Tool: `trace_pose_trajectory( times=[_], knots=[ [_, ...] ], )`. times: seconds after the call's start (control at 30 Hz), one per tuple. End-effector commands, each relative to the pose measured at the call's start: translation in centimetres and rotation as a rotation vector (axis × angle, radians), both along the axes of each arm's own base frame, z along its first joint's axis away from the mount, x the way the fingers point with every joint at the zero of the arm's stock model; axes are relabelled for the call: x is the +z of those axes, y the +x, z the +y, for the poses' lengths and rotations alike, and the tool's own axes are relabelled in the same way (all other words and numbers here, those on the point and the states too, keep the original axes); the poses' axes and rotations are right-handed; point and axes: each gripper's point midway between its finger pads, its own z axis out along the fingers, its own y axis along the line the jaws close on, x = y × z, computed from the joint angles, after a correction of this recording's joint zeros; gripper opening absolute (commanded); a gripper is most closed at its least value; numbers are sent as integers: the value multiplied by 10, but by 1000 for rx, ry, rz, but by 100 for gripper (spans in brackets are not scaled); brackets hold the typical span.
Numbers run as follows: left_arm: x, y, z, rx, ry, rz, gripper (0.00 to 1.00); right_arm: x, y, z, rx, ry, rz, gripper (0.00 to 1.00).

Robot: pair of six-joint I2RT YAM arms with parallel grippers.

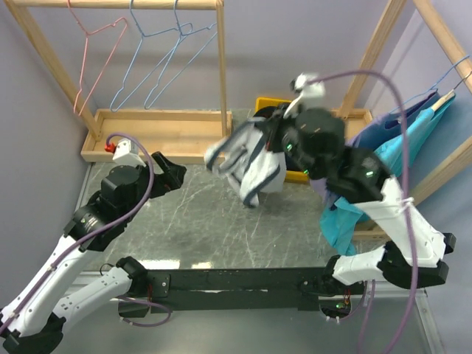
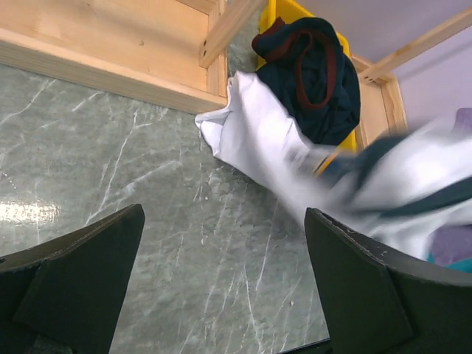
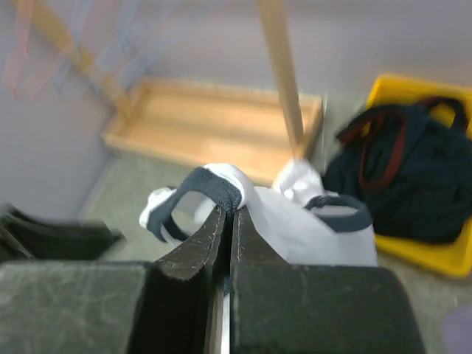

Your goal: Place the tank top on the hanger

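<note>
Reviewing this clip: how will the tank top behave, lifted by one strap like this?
Likely floppy: the tank top hangs in folds below the right pincer, shut on its navy trim. Probably light, since a thin pinch carries it. It may swing and bunch, hiding the armholes.

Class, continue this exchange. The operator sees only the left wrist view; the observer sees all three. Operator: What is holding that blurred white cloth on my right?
Observer: The right gripper, jaws shut, pinches the white tank top with navy trim.
Operator: Gripped where?
Observer: On a navy-edged strap loop.
Operator: Any hangers?
Observer: Two thin light-blue wire hangers and a pink wire hanger hang on the wooden rack, back left.
</note>
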Motion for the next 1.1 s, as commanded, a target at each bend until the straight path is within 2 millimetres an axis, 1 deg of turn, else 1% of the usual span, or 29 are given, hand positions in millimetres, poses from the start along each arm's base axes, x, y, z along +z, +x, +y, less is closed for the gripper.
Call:
trace_pose_trajectory(
  times=[0.0,0.03,0.07,0.1,0.13,0.17,0.2,0.23,0.27,0.3,0.33,0.37,0.4,0.43,0.47,0.53,0.57,0.6,0.63,0.67,0.7,0.73,0.77,0.83,0.87,0.9,0.93,0.97,1.07],
  knots=[
    [9,-7,11,19,-2,-28,98,-111,3,27,38,-90,163,0],
    [-1,-9,8,3,5,-10,99,-132,4,33,52,-101,188,0],
    [-5,-11,6,-12,0,-2,99,-185,2,31,62,-177,266,0],
    [-10,-12,2,-32,-2,4,99,-208,4,29,46,-183,314,1],
    [-26,-13,-2,-53,11,31,97,-229,15,15,-9,-195,348,4],
    [-29,-15,-11,-96,-16,33,95,-268,15,-1,-46,-243,416,8],
    [-35,-16,-16,-119,-21,40,93,-284,14,-6,-49,-232,458,29],
    [-57,-18,-22,-152,-10,75,92,-294,19,-15,-76,-215,479,39],
    [-68,-19,-29,-176,-29,102,88,-304,14,-23,-91,-222,491,54],
    [-73,-17,-36,-194,-46,100,85,-305,10,-24,-99,-209,489,61],
    [-96,-18,-39,-208,-35,140,83,-303,5,-21,-89,-194,475,67],
    [-111,-16,-43,-207,-35,177,80,-298,-7,-16,-59,-182,455,75],
    [-116,-13,-49,-221,-53,177,78,-296,-14,-12,-61,-160,454,77],
    [-133,-15,-51,-223,-45,209,78,-297,-20,-14,-79,-169,449,78],
    [-143,-12,-54,-220,-47,227,77,-300,-35,-8,-48,-167,448,79],
    [-153,-5,-56,-204,-48,215,77,-307,-48,-4,-43,-124,462,79],
    [-160,-2,-58,-203,-39,224,76,-321,-59,-5,-22,-131,479,78],
    [-163,1,-60,-202,-38,227,75,-328,-67,1,3,-113,494,77],
    [-160,5,-68,-224,-58,209,74,-330,-71,11,35,-82,494,76],
    [-170,7,-73,-231,-46,234,72,-346,-80,15,69,-98,528,72],
    [-172,7,-79,-248,-43,238,70,-349,-87,24,98,-94,536,70],
    [-171,11,-85,-253,-45,229,69,-353,-89,30,108,-94,541,68],
    [-182,13,-88,-255,-22,256,66,-363,-91,37,114,-115,562,65],
    [-187,14,-97,-269,3,264,66,-369,-91,47,122,-123,575,64],
    [-197,15,-100,-269,31,284,66,-376,-90,51,115,-139,583,64],
    [-201,15,-102,-271,46,289,66,-378,-89,55,119,-135,581,64],
    [-204,18,-103,-265,59,294,66,-379,-89,58,123,-139,584,64],
    [-214,20,-102,-252,85,317,65,-386,-89,61,115,-156,593,64],
    [-224,26,-105,-247,106,321,65,-398,-85,64,82,-203,601,63]
  ],
)
